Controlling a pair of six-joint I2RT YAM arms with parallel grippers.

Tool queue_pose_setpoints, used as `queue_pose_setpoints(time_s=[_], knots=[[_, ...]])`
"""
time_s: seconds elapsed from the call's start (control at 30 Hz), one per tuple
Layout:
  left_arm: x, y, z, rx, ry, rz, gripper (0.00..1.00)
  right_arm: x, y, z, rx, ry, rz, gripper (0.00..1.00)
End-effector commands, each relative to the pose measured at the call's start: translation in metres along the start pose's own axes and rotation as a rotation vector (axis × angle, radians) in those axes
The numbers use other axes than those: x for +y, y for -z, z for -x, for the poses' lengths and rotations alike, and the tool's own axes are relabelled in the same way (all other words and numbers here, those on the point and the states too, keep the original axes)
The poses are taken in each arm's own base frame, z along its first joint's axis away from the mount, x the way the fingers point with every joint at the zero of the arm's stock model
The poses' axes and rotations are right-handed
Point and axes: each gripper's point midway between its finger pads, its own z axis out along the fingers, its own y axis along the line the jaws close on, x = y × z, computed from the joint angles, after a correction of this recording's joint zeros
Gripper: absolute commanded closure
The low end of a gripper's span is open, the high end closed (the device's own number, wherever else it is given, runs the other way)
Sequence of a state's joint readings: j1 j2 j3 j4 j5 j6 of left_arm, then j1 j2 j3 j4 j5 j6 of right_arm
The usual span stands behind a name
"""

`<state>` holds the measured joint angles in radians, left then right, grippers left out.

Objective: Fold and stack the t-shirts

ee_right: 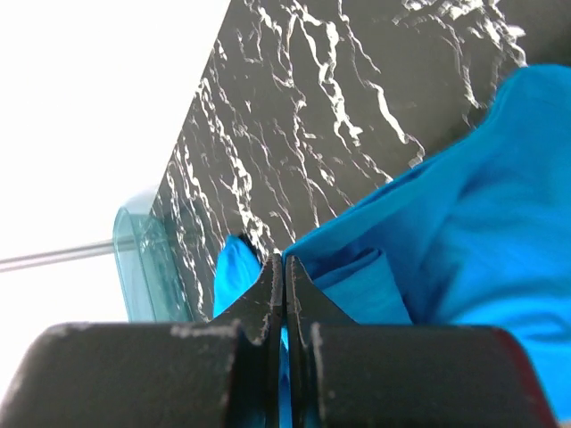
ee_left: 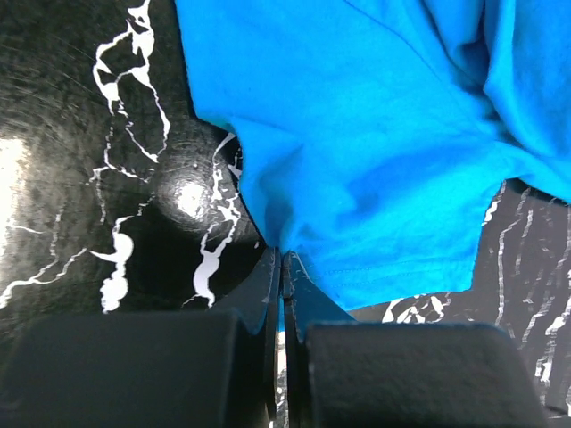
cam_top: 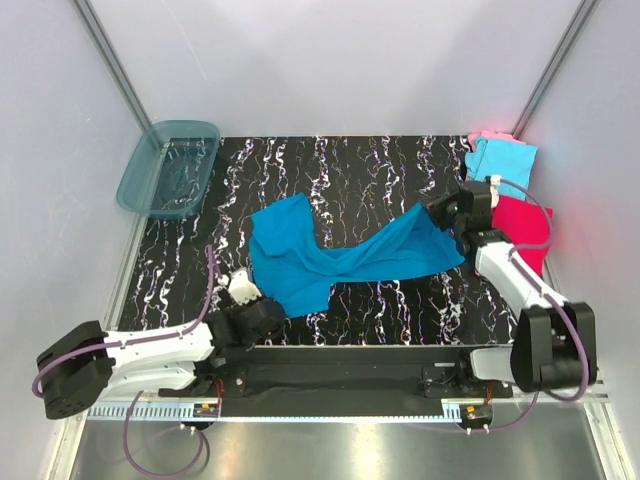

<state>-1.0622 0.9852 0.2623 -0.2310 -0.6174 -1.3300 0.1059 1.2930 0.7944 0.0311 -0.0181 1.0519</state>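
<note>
At the near edge of the black, white-veined counter (cam_top: 380,160), the left arm (cam_top: 150,350) reaches in low from the left corner. The left jaws are pressed together on the near hem of the large teal-blue t-shirt (cam_top: 300,255), with a sliver of blue cloth showing between the tips in the left wrist view. From the left jaws the shirt spreads away and to the right, lying rumpled across the middle of the counter. One broad part rises toward the far side, and a long band runs right toward the other arm.

The right arm (cam_top: 510,275) bends in from the near right corner. The right jaws are likewise closed on the shirt's right end, and blue cloth is visible between them in the right wrist view. The fabric bunches in folds just beside and beyond the tips.

Just to the right of the right jaws, a bright magenta-red t-shirt (cam_top: 528,228) lies at the counter's right edge, partly hidden by the arm. Beyond the right jaws, toward the far right corner, a light cyan t-shirt (cam_top: 505,160) rests touching the red one. A pale pink t-shirt (cam_top: 490,135) peeks out from under its far edge.

Well beyond the left jaws, at the far left corner, a translucent teal tub (cam_top: 168,168) sits tilted, partly off the counter's edge.
</note>
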Motion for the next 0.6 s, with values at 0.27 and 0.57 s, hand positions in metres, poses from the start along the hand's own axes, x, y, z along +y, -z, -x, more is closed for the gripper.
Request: queue_pose_setpoints(time_s=[0.27,0.57], knots=[[0.020,0.000,-0.021,0.048,-0.004,0.013,1.00,0.057,-0.079,0.055,-0.080,-0.065,-0.002,1.00],[0.033,0.002,-0.028,0.063,-0.013,0.042,1.00,0.064,-0.146,0.087,-0.102,-0.097,-0.043,1.00]])
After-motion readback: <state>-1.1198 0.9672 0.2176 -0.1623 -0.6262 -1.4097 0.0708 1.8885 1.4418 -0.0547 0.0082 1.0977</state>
